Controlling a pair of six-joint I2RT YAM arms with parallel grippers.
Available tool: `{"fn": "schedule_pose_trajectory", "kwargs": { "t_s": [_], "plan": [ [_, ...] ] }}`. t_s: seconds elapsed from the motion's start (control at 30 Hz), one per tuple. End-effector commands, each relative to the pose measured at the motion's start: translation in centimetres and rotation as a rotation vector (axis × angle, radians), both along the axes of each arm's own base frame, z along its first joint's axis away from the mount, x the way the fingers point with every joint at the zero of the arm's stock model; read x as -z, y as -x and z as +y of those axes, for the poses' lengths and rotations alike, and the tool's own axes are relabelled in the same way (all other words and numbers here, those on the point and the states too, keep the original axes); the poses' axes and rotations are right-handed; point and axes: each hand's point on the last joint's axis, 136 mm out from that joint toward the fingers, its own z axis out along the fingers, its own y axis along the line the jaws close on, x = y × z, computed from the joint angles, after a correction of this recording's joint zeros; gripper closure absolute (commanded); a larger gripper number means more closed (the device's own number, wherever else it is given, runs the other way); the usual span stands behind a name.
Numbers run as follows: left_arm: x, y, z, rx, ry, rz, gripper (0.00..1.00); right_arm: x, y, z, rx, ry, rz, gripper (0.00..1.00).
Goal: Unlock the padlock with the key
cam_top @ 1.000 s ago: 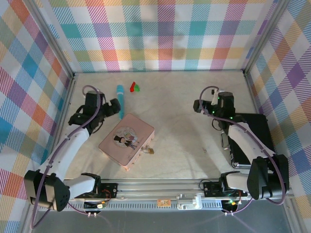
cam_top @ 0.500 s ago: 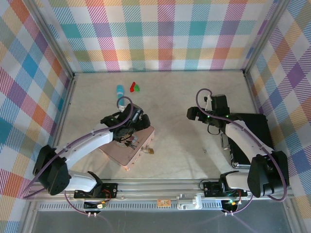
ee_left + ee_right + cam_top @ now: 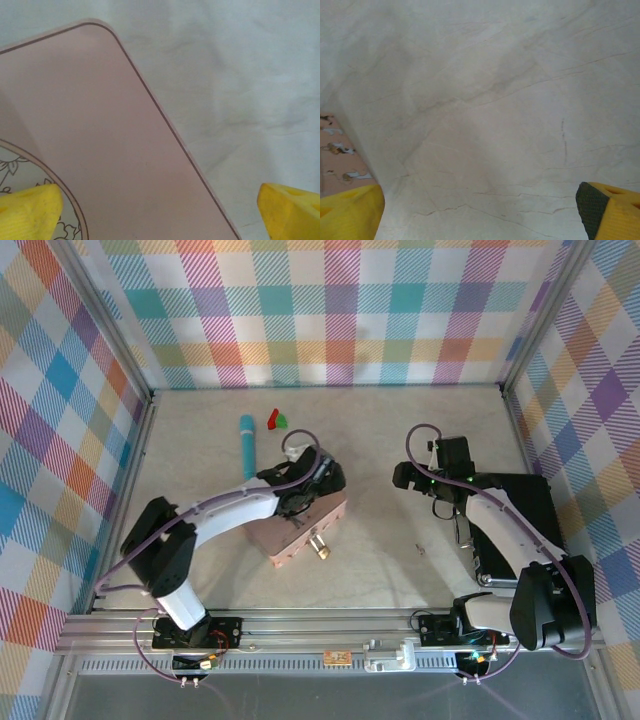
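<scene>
- The padlock (image 3: 321, 551), a tiny brass-yellow piece, hangs at the front edge of the pink box (image 3: 290, 543), on the side facing the arm bases, roughly at the middle of the table (image 3: 380, 430).
- Whether its shackle is closed is too small to tell. It sits on the box front, so it looks not yet unlocked.
- The key cannot be made out with any certainty, and neither gripper holds it.
- By this reading the task is barely begun: finding and picking up the key, inserting it and turning it all remain.
- The left gripper (image 3: 326, 478) is poised over the far corner of the box. The left arm reaches forward and to the right across the lid.
- In the left wrist view its yellow fingertips (image 3: 30, 212) stand spread wide, empty, with the lid's corner below.
- The right gripper (image 3: 404, 477) hangs over bare table, well apart from the box, pointing left toward it, jaws wide and empty.
- A turquoise pen (image 3: 247, 445) lies farther back, untouched.
</scene>
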Motion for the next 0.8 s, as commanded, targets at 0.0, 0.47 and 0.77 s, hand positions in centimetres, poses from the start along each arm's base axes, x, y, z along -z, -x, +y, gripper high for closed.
{"fn": "schedule_pose_trajectory", "kwargs": {
  "t_s": [0.0, 0.47, 0.77],
  "plan": [
    [1.3, -0.7, -5.2, 0.101, 0.086, 0.027, 0.00, -1.1, -0.2, -0.3, -0.006, 0.003, -0.020, 0.01],
    [-7.6, -6.1, -4.1, 0.091, 0.132, -0.175, 0.00, -1.9, -1.7, 7.4, -0.345, -0.289, -0.047, 0.01],
    [-8.5, -0.6, 6.1, 0.057, 0.038, -0.169, 0.00, 0.9, -4.8, 12.2, -0.525, -0.261, 0.008, 0.01]
  ]
}}
